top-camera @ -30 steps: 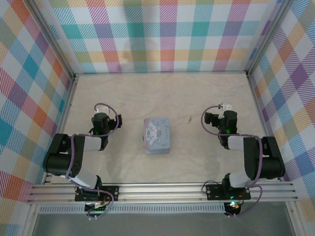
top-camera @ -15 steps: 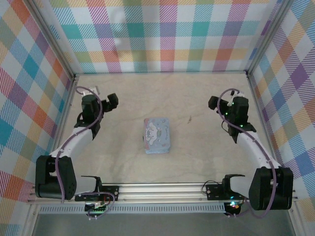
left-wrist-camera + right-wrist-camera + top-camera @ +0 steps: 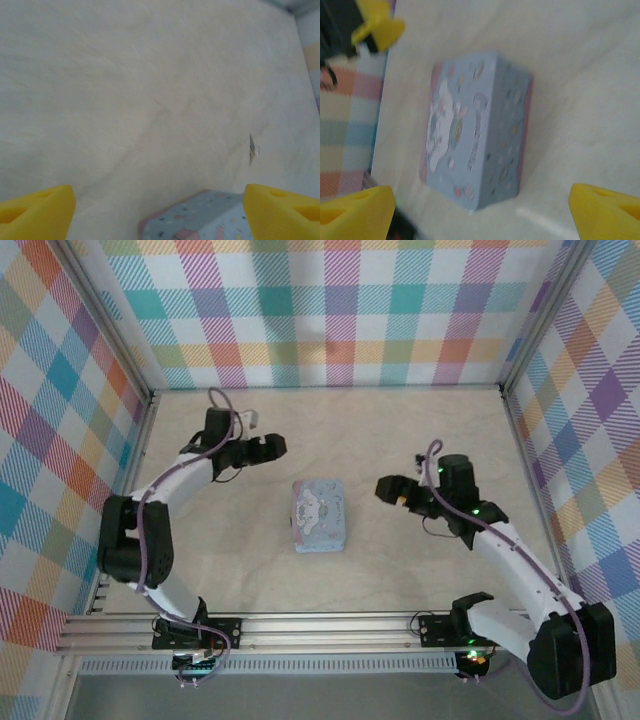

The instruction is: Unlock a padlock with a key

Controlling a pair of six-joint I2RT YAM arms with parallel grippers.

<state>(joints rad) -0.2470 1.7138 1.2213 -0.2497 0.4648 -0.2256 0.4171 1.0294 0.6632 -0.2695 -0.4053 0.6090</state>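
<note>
- Starting at the near edge: the left arm [image 3: 165, 490] and the right arm [image 3: 510, 550] are bolted to a metal rail [image 3: 330, 625]. Both reach out over the pale surface [image 3: 330, 430].
- Tin [image 3: 318, 517]: pale blue and rectangular, with a cartoon picture on top. It lies flat near the middle of the surface.
- Right hand [image 3: 388, 490]: just beyond and to the right of the tin, apart from it and pointing left.
- Right hand, own camera: the yellow fingertips [image 3: 357, 210] stand wide apart with nothing held. The tin lies ahead of them, untouched.
- Surface mark: in the left wrist view, a thin dark sliver in the bare surface. It is beyond the tin's corner and off to the right, apart from the tin. It is too small to make out any detail.
- Left hand [image 3: 268, 447]: beyond the tin's far left corner and clear of it, pointing right.
- Left hand, own camera: the yellow fingertips [image 3: 37, 210] sit at opposite edges of the frame, spread wide and gripping nothing. A corner of the tin shows low between them.
- Farthest out: checked cloth walls [image 3: 330, 310] close in the back and both sides.
</note>
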